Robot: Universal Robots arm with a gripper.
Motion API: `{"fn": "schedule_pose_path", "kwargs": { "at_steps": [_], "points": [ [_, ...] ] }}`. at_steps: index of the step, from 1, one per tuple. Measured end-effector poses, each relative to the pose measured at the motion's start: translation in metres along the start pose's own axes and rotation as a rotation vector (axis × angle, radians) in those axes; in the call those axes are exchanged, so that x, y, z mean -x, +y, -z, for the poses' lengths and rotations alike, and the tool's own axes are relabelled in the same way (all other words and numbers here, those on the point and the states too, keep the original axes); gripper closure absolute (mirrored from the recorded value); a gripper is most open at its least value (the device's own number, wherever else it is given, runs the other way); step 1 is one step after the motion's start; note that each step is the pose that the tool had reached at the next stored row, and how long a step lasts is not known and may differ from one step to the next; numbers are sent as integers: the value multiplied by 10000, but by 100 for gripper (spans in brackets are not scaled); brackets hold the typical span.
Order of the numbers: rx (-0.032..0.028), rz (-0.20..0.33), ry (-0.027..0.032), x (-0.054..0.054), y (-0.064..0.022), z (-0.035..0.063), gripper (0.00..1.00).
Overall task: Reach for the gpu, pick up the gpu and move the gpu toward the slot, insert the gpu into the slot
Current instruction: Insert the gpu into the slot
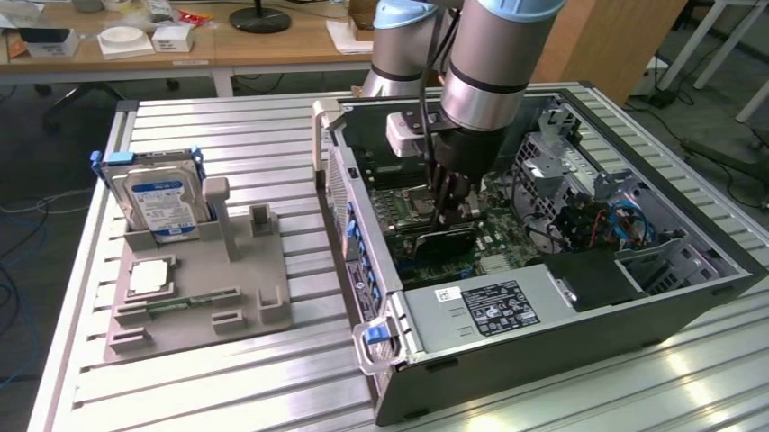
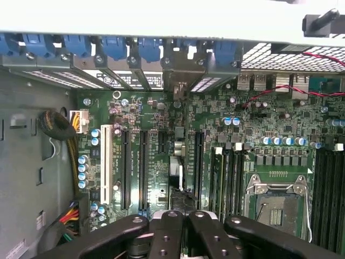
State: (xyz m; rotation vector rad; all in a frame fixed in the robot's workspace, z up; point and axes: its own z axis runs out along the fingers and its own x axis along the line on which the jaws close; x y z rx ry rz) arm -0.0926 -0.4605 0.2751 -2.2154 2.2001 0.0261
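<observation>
Black fingers of the gripper reach deep inside the open computer case, clamped, as far as can be judged, on the gpu, whose lower edge sits at the motherboard. Case walls crowd both sides; the slot lies beneath.

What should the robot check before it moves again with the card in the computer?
1. Gripper gripping the gpu: ok.
2. Gpu inside the open case, over the motherboard: ok.
3. Gpu edge lined up with the slot: cannot tell.
4. Gpu pushed fully home: cannot tell.
5. Hard drive out of the way, in its stand outside the case: ok.
</observation>
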Motion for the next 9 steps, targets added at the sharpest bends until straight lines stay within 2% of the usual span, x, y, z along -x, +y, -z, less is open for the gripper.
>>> {"fn": "schedule_pose_path", "kwargs": {
  "at_steps": [9],
  "points": [
    [0,0,-1,0,0,0,90]
  ]
}}
